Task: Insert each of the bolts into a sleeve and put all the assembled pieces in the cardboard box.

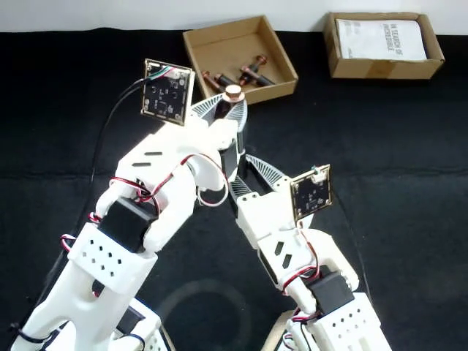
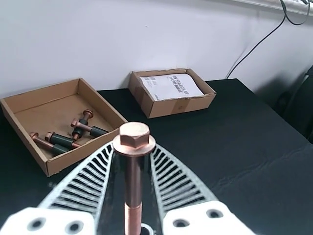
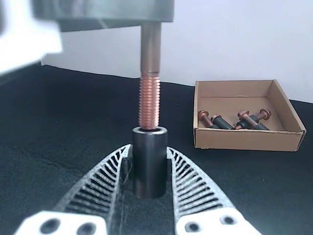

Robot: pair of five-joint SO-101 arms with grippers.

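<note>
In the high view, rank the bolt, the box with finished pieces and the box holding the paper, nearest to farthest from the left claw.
1. Bolt: gripped in the left claw, head up.
2. Box with finished pieces: just beyond the claw, at the back of the table.
3. Box holding the paper: farthest, along the back edge on the right arm's side.

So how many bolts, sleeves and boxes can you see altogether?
Bolts: 5, one in the left claw, four boxed
Sleeves: 5, one in the right claw, four boxed
Cardboard boxes: 2
Total: 12
</note>
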